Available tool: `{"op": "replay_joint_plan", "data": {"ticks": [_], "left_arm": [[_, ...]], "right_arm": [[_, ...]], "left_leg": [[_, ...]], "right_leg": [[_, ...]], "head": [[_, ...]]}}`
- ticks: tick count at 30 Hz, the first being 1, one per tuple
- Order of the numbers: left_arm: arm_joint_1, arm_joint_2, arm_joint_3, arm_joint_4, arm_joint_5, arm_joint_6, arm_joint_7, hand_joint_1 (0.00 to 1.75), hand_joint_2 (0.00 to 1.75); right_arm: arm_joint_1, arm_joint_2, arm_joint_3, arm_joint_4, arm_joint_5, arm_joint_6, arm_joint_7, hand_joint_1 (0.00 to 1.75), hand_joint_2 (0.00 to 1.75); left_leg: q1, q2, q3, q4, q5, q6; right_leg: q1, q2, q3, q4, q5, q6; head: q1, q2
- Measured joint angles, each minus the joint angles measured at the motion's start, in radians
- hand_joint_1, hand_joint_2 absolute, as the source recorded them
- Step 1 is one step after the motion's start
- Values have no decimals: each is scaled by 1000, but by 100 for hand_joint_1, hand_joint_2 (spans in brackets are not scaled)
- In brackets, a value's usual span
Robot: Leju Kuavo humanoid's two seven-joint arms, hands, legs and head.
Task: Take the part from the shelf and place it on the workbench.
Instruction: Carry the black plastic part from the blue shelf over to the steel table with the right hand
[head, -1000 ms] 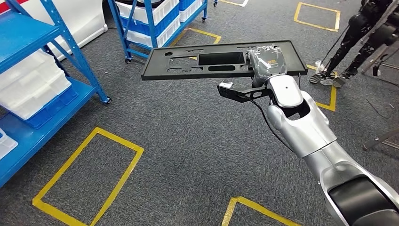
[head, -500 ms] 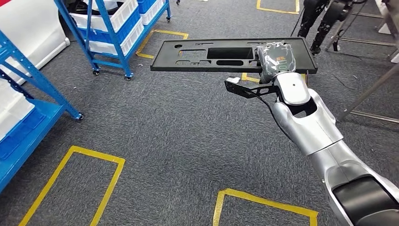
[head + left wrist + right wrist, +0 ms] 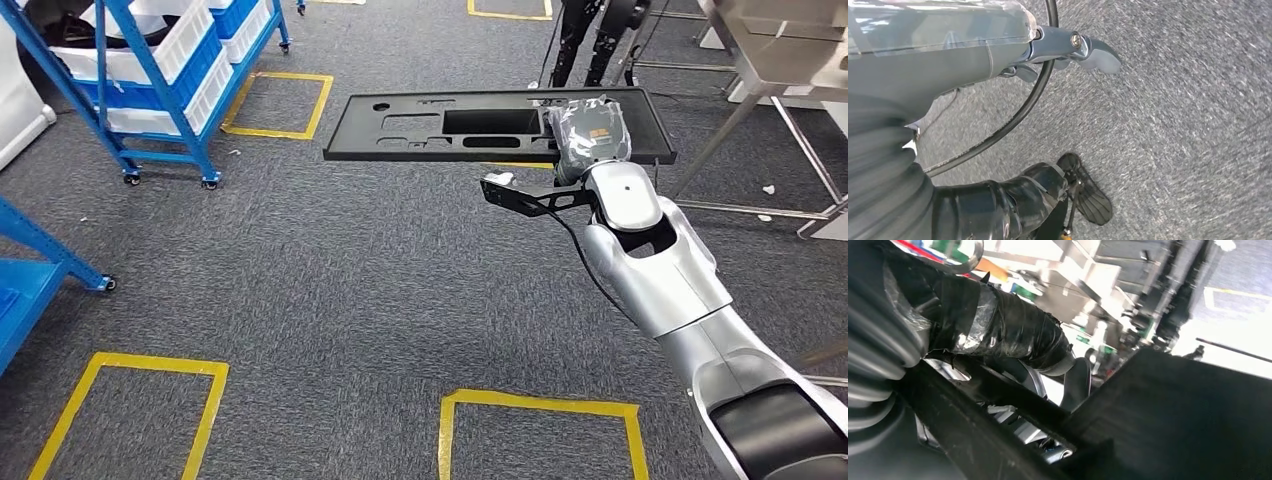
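The right hand [image 3: 590, 135] grips the flat black part [image 3: 470, 125] near one end and holds it level above the carpet [image 3: 330, 300] — pickup from the shelf [image 3: 150, 70] is judged done, placement on the metal workbench [image 3: 780, 50] remains — while the left hand [image 3: 1068, 47] hangs with nothing in it.

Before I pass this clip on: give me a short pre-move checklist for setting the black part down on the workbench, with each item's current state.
1. Part in hand: ok. The right hand grips the black part near one end.
2. Part level: ok. It lies roughly flat above the carpet.
3. Grip security: cannot tell. The long end sticks out unsupported, and the right wrist view is too dark to judge.
4. Workbench within reach: not ok. The metal table stands ahead to the right, with the part not over it.
5. Left hand free: ok. It hangs over the carpet, with nothing in it.
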Motion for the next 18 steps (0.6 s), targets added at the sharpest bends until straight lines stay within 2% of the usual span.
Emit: {"op": "replay_joint_plan", "data": {"ticks": [1, 2, 3, 5, 6, 8, 9, 11, 12, 14, 15, 16, 17, 18], "left_arm": [[0, 0, 0, 0, 0, 0, 0, 0, 175], [0, -1, 0, 0, 0, -1, 0, 0, 175], [0, -1, 0, 0, 0, -1, 0, 0, 175], [-1, -2, 0, 0, 0, -2, 0, 0, 175], [-2, -2, 0, 0, 0, -2, 0, 0, 175], [-5, -2, 0, 0, 0, -2, 0, 0, 175], [-6, -2, 0, 0, 0, -2, 0, 0, 175], [-7, -2, 0, 0, 0, -2, 0, 0, 175], [-6, -2, 1, 0, 0, -2, 0, 0, 175], [-3, -2, 1, 0, 0, -2, -1, 0, 175], [-2, -1, 1, 0, 0, -2, -1, 0, 175], [0, -1, 1, 0, 0, -2, -1, 0, 175], [0, 0, 1, 0, 0, -2, -2, 0, 175], [1, 0, 1, 0, 0, -2, -3, 0, 175]], "right_arm": [[2, 0, 0, 0, 1, 0, 0, 175, 175], [3, -1, 0, 0, 2, 0, 0, 175, 175], [3, -1, -2, 0, 2, 0, 0, 175, 175], [1, 0, -4, -1, 3, 0, 0, 175, 175], [1, 0, -5, -2, 3, 0, 0, 175, 175], [2, -2, -6, -2, 3, 0, 0, 175, 175], [3, -3, -7, -3, 3, 0, 0, 175, 175], [2, -3, -8, -5, 4, 0, 0, 175, 175], [2, -2, -9, -5, 6, 0, 0, 175, 175], [2, 0, -9, -5, 11, 0, 1, 175, 175], [3, 1, -9, -4, 13, 0, 1, 175, 175], [4, 1, -9, -4, 14, 0, 0, 175, 175], [5, 1, -9, -4, 15, 0, 0, 175, 175], [6, 1, -9, -4, 15, 0, 0, 175, 175]], "left_leg": [[0, 12, 1, 1, -2, -2], [0, 24, 3, 3, -6, -4], [0, 35, 6, 6, -10, -8], [-6, 54, 9, 14, -21, -20], [-9, 63, 11, 15, -24, -27], [-12, 84, 17, 14, -30, -37], [-10, 80, 18, 18, -37, -43], [-6, 40, -2, 67, -73, -50], [-4, 11, -28, 122, -101, -51], [-4, -19, -96, 251, -152, -51], [-4, -24, -119, 288, -154, -50], [-4, -28, -127, 292, -138, -49], [-3, -32, -118, 258, -104, -46], [-3, -42, -98, 200, -62, -44]], "right_leg": [[-3, -5, 11, -18, 18, 3], [-5, -16, 42, -75, 51, 4], [-4, -39, 81, -150, 80, 4], [5, -72, 136, -255, 111, -4], [10, -77, 143, -272, 110, -9], [12, -53, 142, -272, 110, -20], [10, -41, 143, -276, 111, -25], [3, -20, 149, -283, 114, -36], [2, -10, 150, -285, 114, -40], [4, 15, 150, -284, 113, -46], [5, 29, 150, -282, 113, -48], [6, 44, 151, -280, 112, -49], [6, 59, 151, -277, 110, -48], [5, 72, 151, -273, 109, -47]], "head": [[0, 0], [0, 0], [0, 0], [0, 0], [-1, 0], [-1, 0], [-1, 0], [-1, 0], [-2, 0], [-2, 0], [-2, 0], [-2, 0], [-2, 0], [-2, 0]]}}
